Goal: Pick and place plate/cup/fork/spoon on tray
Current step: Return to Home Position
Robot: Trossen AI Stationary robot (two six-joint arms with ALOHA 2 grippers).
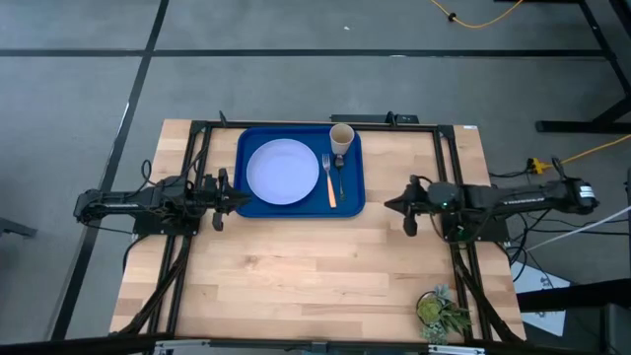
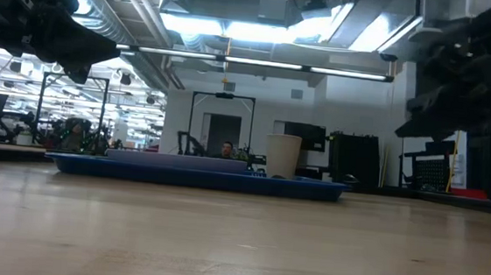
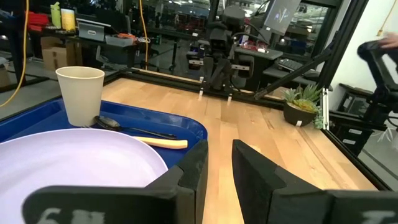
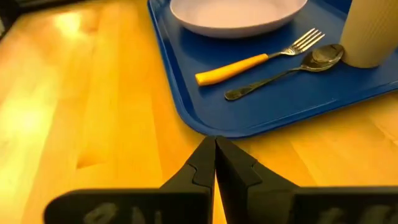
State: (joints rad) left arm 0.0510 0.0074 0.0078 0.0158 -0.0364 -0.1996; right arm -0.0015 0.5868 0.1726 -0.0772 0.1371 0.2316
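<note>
The left gripper (image 1: 240,200), slightly parted and empty, sits at the tray's (image 1: 350,202) near-left corner. The right gripper (image 1: 391,205), closed and empty, sits off its near-right. On the tray are the plate (image 1: 282,172) left and the fork (image 1: 329,185) and spoon (image 1: 340,176) right, handles near. The cup (image 1: 341,136) is farthest.

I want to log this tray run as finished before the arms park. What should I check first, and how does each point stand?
1. The plate lies flat on the tray: ok.
2. The cup stands upright on the tray, at a corner beside the plate: ok.
3. The fork and the spoon lie side by side on the tray, next to the plate: ok.
4. The left gripper holds nothing, fingers slightly apart: ok.
5. The right gripper holds nothing, fingers shut, just outside the tray's rim: ok.
6. Home position fully reached: cannot tell.
</note>
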